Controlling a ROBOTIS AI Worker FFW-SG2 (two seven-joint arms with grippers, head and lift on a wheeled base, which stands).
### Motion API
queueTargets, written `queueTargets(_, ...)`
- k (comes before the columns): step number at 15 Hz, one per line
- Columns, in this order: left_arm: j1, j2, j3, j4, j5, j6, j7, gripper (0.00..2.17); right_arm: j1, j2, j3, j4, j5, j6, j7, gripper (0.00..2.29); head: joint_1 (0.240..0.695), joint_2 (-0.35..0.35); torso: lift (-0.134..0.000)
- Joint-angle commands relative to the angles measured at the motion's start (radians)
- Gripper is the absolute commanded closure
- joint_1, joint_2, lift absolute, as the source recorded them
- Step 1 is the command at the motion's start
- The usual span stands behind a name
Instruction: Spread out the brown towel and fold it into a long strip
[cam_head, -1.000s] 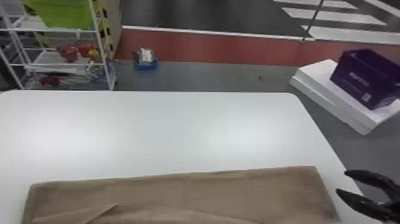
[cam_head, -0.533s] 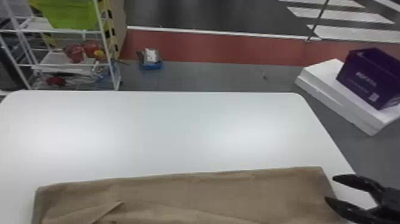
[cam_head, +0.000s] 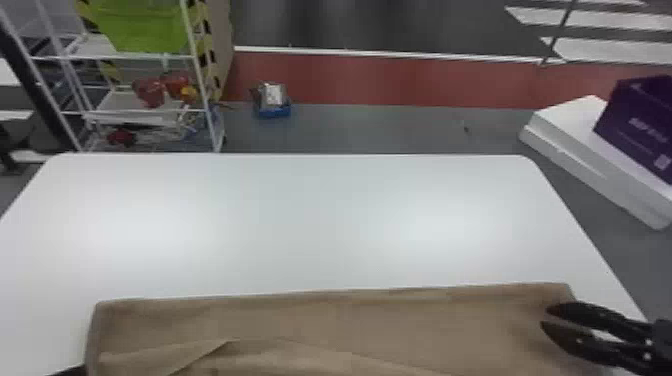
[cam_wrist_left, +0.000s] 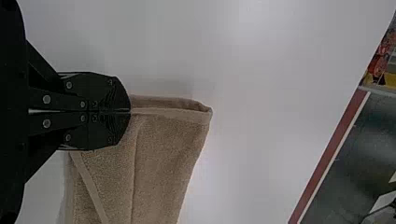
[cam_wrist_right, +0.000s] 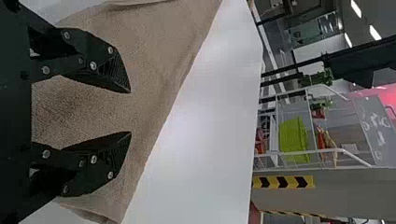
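The brown towel (cam_head: 390, 320) lies spread wide along the near part of the white table, with a slanting fold across its near left part. Over the towel's right end is my right gripper (cam_head: 546, 317), its fingers parted. The right wrist view has the same gripper (cam_wrist_right: 130, 112) open above the towel (cam_wrist_right: 154, 60), nothing between its fingers. At the towel's near left edge, a dark bit of my left gripper (cam_head: 71, 371) shows. In the left wrist view my left gripper (cam_wrist_left: 130, 111) is shut on the edge of the towel (cam_wrist_left: 159, 154) close to a corner.
The white table (cam_head: 310, 225) extends beyond the towel to its far edge. Past it on the floor stand a wire shelf (cam_head: 135, 110) with a green bin, a small blue tray (cam_head: 273, 111), and a purple box (cam_head: 635, 125) on white slabs (cam_head: 575, 135).
My right gripper has moved left, from beside the towel's right end to over it. The head view has shifted slightly, and a dark bit of the left gripper has come in at the lower left.
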Motion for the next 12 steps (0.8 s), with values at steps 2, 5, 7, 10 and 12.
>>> queueTargets(2, -0.019, -0.003, 0.0, 0.015, -0.007, 0.002, 0.0, 1.8, -0.013, -0.007, 0.029, 0.042, 0.024, -0.036, 0.005, 1.95, 0.695, -0.051, -0.123)
queueTargets(5, -0.04, -0.003, 0.0, 0.018, -0.007, 0.002, 0.0, 1.8, -0.023, -0.009, 0.044, 0.054, 0.038, -0.039, 0.005, 1.95, 0.695, -0.042, -0.123)
queueTargets(7, -0.051, -0.003, 0.0, 0.018, -0.009, -0.001, 0.0, 1.8, -0.033, -0.009, 0.05, 0.067, 0.05, -0.042, 0.005, 1.95, 0.695, -0.038, -0.123)
queueTargets(10, -0.06, -0.003, 0.0, 0.012, -0.02, 0.005, 0.0, 1.8, -0.046, -0.009, 0.055, 0.076, 0.061, -0.045, 0.005, 1.95, 0.695, -0.033, -0.123)
queueTargets(12, -0.067, -0.003, -0.002, 0.011, -0.033, 0.011, 0.001, 1.8, -0.058, -0.009, 0.06, 0.093, 0.067, -0.051, 0.005, 1.95, 0.695, -0.031, -0.123)
